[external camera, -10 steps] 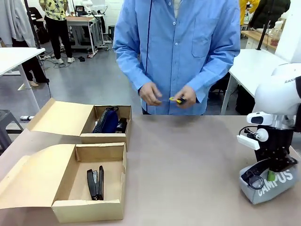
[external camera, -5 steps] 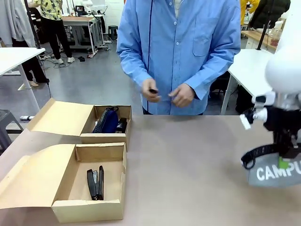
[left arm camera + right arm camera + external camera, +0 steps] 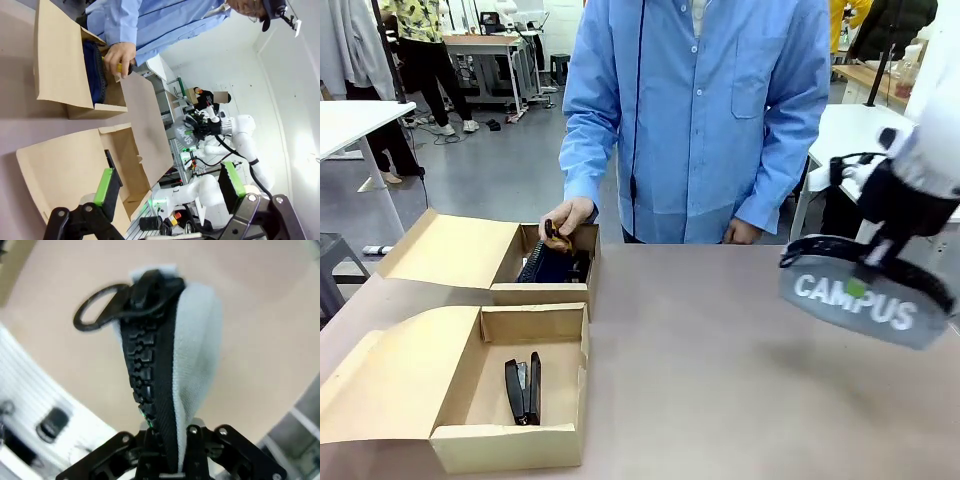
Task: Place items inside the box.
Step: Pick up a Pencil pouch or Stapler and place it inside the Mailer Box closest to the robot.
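Front view, from the robot's side of a brown table: on the right, the right gripper is clamped on the top edge of a grey pouch lettered "CAMPUS" in white. It holds the pouch tilted in the air, clear of the table top. Across the table stands a person in a blue shirt. One hand is closed round a yellow-black utility knife right over the far cardboard box, which has a navy pouch standing in it. The person's other hand hangs at the table's far edge, loosely curled, holding nothing I can see. The near cardboard box, touching the far one, has its flap open and a black stapler lying on its floor.

Left wrist view, rolled sideways: the left gripper has its green-padded fingers spread wide with nothing between them, beside the two boxes. The hand with the knife shows above the navy pouch.

Right wrist view: the grey pouch's black zip runs up from between the pinched fingers, with its ring pull at the top end.
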Motion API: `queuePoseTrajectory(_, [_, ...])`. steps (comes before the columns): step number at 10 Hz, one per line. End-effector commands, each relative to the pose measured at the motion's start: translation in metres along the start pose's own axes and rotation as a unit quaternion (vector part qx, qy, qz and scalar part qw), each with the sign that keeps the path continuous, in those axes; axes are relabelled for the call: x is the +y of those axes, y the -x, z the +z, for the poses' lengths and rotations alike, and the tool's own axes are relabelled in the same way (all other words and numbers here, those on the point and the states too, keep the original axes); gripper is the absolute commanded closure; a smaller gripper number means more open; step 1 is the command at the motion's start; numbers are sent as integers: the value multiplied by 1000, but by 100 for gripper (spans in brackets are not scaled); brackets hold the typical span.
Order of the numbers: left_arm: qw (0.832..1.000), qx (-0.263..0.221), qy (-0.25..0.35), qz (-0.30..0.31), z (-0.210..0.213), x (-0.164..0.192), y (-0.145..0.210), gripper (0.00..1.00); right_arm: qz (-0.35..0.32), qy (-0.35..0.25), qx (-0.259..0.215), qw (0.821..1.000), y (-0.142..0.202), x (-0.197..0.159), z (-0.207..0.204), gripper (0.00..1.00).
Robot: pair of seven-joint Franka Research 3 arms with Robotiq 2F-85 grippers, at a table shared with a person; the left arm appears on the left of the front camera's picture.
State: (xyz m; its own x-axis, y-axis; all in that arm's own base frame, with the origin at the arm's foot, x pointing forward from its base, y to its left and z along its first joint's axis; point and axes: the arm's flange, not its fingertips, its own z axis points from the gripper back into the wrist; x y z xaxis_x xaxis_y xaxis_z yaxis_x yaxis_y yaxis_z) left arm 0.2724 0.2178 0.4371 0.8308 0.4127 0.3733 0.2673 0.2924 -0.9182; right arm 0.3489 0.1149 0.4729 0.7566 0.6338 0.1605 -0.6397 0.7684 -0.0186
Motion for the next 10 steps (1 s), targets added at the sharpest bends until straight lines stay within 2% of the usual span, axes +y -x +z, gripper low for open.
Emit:
queuePoseTrajectory(1, [1000, -4, 7, -9, 0, -1, 0, 0, -12, 26, 99, 995, -35, 33, -57, 100])
queuePoseTrajectory(2, [1000, -4, 7, -9, 0, -1, 0, 0, 0, 0, 0, 1000, 0, 0, 0, 100])
queuePoseTrajectory(4, [1000, -4, 7, -9, 0, -1, 0, 0, 0, 0, 0, 1000, 0, 0, 0, 100])
queuePoseTrajectory(5, [1000, -4, 7, -9, 0, -1, 0, 0, -17, 11, 27, 999, -14, 13, -32, 93])
queuePoseTrajectory(6, [1000, -4, 7, -9, 0, -1, 0, 0, -113, -22, 10, 993, -20, 16, -34, 93])
queuePoseTrajectory(7, [1000, -4, 7, -9, 0, -1, 0, 0, -250, -80, -22, 965, -44, 41, -29, 93])
queuePoseTrajectory(8, [1000, -4, 7, -9, 0, -1, 0, 0, -344, -130, -28, 930, -67, 72, -23, 93])
queuePoseTrajectory(9, [1000, -4, 7, -9, 0, -1, 0, 0, -385, -152, -26, 910, -87, 108, -22, 93])
queuePoseTrajectory(10, [1000, -4, 7, -9, 0, -1, 0, 0, -408, -149, -26, 900, -106, 138, -29, 93])
